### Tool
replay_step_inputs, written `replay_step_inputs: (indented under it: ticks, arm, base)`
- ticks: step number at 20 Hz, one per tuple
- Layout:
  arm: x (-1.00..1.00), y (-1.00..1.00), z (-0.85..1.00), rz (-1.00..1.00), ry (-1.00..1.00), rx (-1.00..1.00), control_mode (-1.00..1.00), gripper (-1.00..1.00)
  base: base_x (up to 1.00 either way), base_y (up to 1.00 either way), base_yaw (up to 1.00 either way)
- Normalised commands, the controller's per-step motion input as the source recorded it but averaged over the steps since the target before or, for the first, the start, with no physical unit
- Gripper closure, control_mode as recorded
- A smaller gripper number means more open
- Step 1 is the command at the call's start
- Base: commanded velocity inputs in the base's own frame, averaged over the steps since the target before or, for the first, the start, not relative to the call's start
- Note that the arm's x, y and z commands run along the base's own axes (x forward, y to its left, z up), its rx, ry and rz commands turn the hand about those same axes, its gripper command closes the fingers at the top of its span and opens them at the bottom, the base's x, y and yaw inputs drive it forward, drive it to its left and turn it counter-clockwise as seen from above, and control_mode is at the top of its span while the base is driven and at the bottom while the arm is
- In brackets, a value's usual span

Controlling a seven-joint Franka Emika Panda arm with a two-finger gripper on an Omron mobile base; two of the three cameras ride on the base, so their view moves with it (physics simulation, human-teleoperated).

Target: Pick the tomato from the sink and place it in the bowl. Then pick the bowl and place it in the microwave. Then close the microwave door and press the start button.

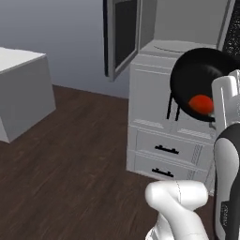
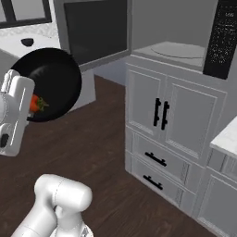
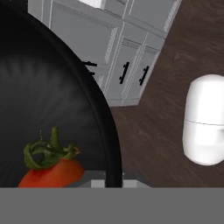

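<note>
My gripper (image 3: 111, 180) is shut on the rim of the glossy black bowl (image 3: 52, 100), which it holds tilted in the air. The red tomato (image 3: 52, 173), green stem up, lies inside the bowl by the gripped edge. From the left base the bowl (image 1: 199, 75) with the tomato (image 1: 201, 104) hangs in front of the open microwave (image 1: 180, 46), just below its turntable level. From the right base the bowl (image 2: 51, 81) and tomato (image 2: 34, 102) hang well left of the microwave (image 2: 178, 50). The microwave door (image 2: 97, 30) stands swung open to the left. The sink is out of view.
Below the microwave is a grey cabinet (image 2: 159, 111) with black handles and two drawers (image 1: 164, 157). The microwave's dark control panel (image 2: 222, 37) is on its right. A grey counter block (image 1: 21, 89) stands at the left on dark wood floor. A white countertop (image 2: 227, 134) juts out at right.
</note>
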Motion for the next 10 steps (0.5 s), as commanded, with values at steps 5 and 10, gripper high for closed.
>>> replay_step_inputs:
  ticks: [5, 10]
  arm:
    - [0.0, 0.0, 0.0, 0.0, 0.0, 0.0, 1.0, 1.0]
    - [0.0, 0.0, 0.0, 0.0, 0.0, 0.0, 1.0, 1.0]
  base:
    - [0.94, -1.0, 0.33]
    - [0.81, -0.95, 0.38]
